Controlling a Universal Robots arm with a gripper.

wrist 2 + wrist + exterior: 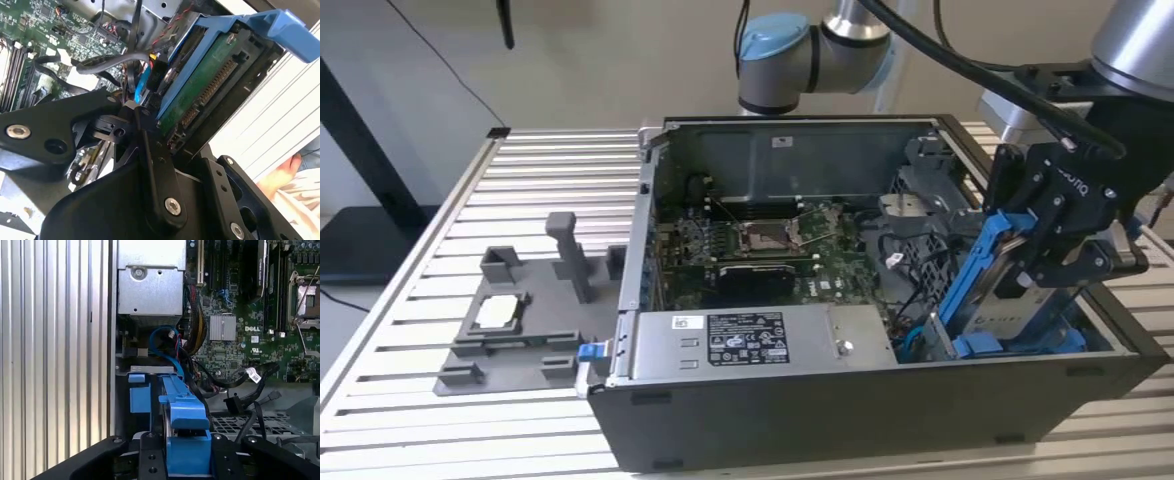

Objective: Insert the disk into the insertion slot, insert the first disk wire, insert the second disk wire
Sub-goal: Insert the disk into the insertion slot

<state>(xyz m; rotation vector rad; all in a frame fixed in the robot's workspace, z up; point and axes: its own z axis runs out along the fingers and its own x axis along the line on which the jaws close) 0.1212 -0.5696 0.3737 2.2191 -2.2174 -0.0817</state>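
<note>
1 arm [807, 50] with 1 gripper [1047, 262] holds 1 disk [977, 290] at the exterior view's right.

Arm pose: it enters at the upper centre of the exterior view, with the wrist at the upper right and the gripper pointing down into 1 open computer case [854, 410]. The jaws are clamped narrow on the disk's blue carrier frame. The disk stands tilted, upper end leaning toward the exterior view's right, lower end inside the case at the insertion slot [1027, 345]. Whether it is seated cannot be told. Its green circuit board [210, 85] shows in the second wrist view. Count: 1 motherboard [761, 240], 1 power supply [747, 345], 1 grey stand [520, 320] on 1 slatted table [400, 400], 1 blue cable [161, 334].
</note>
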